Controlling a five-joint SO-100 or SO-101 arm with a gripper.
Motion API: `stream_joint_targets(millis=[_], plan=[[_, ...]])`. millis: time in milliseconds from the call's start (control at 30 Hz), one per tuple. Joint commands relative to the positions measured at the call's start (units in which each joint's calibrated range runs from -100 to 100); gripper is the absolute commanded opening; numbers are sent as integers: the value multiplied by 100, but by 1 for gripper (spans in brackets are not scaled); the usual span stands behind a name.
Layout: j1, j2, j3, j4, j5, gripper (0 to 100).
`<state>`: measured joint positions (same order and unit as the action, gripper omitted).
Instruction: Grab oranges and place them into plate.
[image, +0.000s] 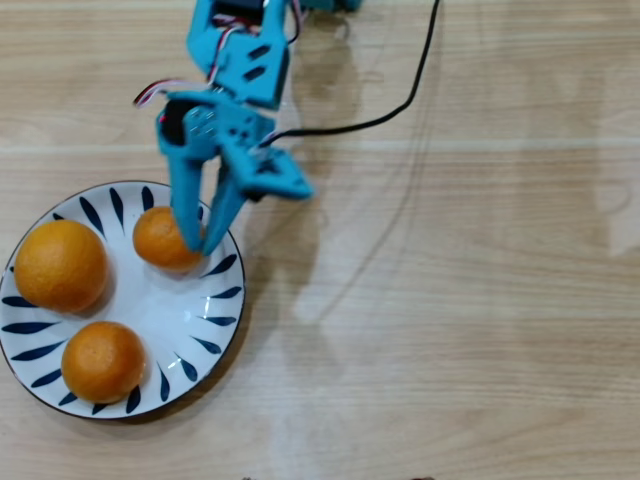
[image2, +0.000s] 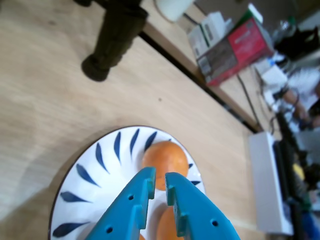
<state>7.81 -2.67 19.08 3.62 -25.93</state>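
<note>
Oranges are counted at three, and all three are seen resting inside the single plate (image: 215, 330) in the overhead view: the large orange (image: 60, 265) and one small orange (image: 102, 361) lie well beyond the gripper (image: 198, 243), while the other small orange (image: 163, 238) lies directly under its fingertips. In the wrist view the gripper (image2: 159, 184) is shown with its two blue fingers nearly together, only a slim gap left between them and nothing clamped; one orange (image2: 166, 157) is seen just past the tips and another (image2: 166, 225) below them. The placing is judged to be done. A risk is judged to remain: if the arm were lifted at a slant or swept sideways, the nearest orange could be nudged and rolled over the plate's low rim, or the plate itself could be dragged across the wooden table (image: 450, 300).
</note>
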Motion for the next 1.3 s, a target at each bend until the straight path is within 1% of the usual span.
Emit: stream_joint_targets(millis=[0, 133, 267, 400, 467, 600, 667, 700, 733, 900, 1067, 1267], plan=[[-337, -1585, 1256, -74, 632, 2], [-902, -3216, 3004, -82, 1281, 2], [-1321, -4771, 4570, -65, 1751, 2], [-1555, -6014, 5847, -14, 1845, 2], [-1620, -6572, 6272, 330, 1845, 2], [-1628, -7612, 6725, 1319, 1866, 2], [-1636, -8077, 6888, 1860, 2044, 2], [-1636, -8491, 7024, 2410, 2174, 2], [-1636, -8711, 7087, 2694, 2206, 2], [-1620, -9683, 7440, 3802, 2227, 2], [-1628, -9674, 7793, 4026, 2237, 2], [-1676, -9691, 8074, 4172, 2509, 2]])
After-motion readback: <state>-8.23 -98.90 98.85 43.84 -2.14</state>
